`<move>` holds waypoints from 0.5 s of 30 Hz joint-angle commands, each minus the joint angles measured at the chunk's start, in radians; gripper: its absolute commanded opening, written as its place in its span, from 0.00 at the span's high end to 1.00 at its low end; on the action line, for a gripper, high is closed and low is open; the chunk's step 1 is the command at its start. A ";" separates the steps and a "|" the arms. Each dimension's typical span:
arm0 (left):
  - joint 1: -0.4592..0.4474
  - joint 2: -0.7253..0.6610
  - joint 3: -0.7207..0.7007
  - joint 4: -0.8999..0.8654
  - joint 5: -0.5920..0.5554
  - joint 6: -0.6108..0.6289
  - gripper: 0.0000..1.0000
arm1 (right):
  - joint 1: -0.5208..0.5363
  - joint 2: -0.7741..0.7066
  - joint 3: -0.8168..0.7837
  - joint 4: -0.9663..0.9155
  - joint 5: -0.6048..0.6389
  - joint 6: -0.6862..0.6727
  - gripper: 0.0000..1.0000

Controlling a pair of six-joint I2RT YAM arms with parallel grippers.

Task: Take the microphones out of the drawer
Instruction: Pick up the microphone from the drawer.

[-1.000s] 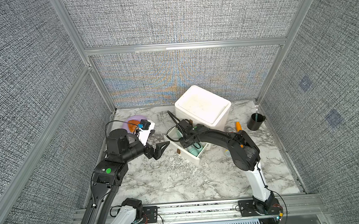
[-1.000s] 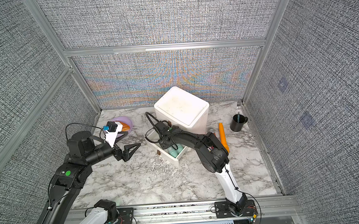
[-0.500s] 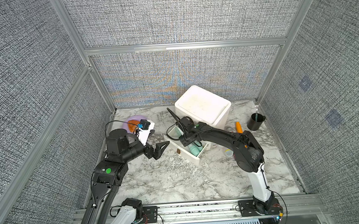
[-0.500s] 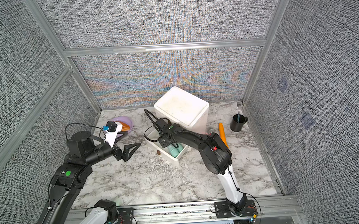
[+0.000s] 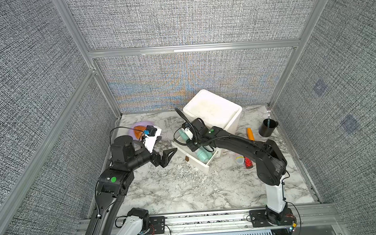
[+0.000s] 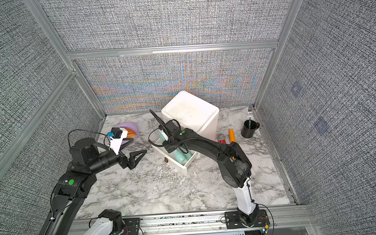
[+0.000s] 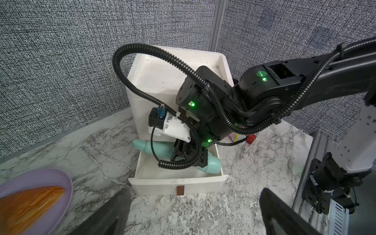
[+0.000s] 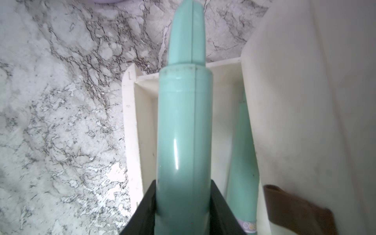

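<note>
Right tool point(image 8: 184, 205) risen from drawer point(image 5: 195, 161) floor with mint microphone point(image 8: 183, 122) clamped, microphone's narrow end now tilted up past drawer's side wall, right elbow point(image 5: 271, 162) swung farther from drawer, uncovering red glitter jar point(image 5: 248, 163)

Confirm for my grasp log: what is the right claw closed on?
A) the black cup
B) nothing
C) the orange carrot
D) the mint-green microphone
D: in the right wrist view the right claw clamps both sides of the mint-green microphone at the open drawer.
</note>
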 commanded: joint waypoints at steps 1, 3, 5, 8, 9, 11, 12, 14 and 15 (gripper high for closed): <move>0.003 0.002 0.001 0.033 0.015 -0.007 0.00 | 0.006 -0.044 -0.040 0.070 -0.037 -0.004 1.00; 0.004 0.000 0.000 0.033 0.016 -0.006 0.00 | 0.012 -0.077 -0.074 0.086 -0.049 0.001 1.00; 0.005 -0.003 -0.003 0.033 0.014 -0.005 0.00 | 0.019 -0.112 -0.113 0.103 -0.057 0.005 1.00; 0.006 -0.005 -0.003 0.035 0.010 -0.005 0.00 | 0.029 -0.167 -0.185 0.134 -0.078 0.010 1.00; 0.006 -0.006 -0.005 0.035 0.011 -0.006 0.00 | 0.031 -0.187 -0.209 0.142 -0.081 0.011 1.00; 0.007 -0.003 -0.002 0.036 0.011 -0.004 0.00 | 0.036 -0.219 -0.254 0.152 -0.083 0.013 1.00; 0.009 -0.002 -0.003 0.036 0.012 -0.004 0.00 | 0.038 -0.236 -0.278 0.153 -0.078 0.016 1.00; 0.009 -0.001 -0.001 0.036 0.015 -0.004 0.00 | 0.042 -0.264 -0.321 0.152 -0.078 0.024 1.00; 0.010 -0.003 0.000 0.036 0.015 -0.004 0.00 | 0.043 -0.281 -0.349 0.154 -0.078 0.029 1.00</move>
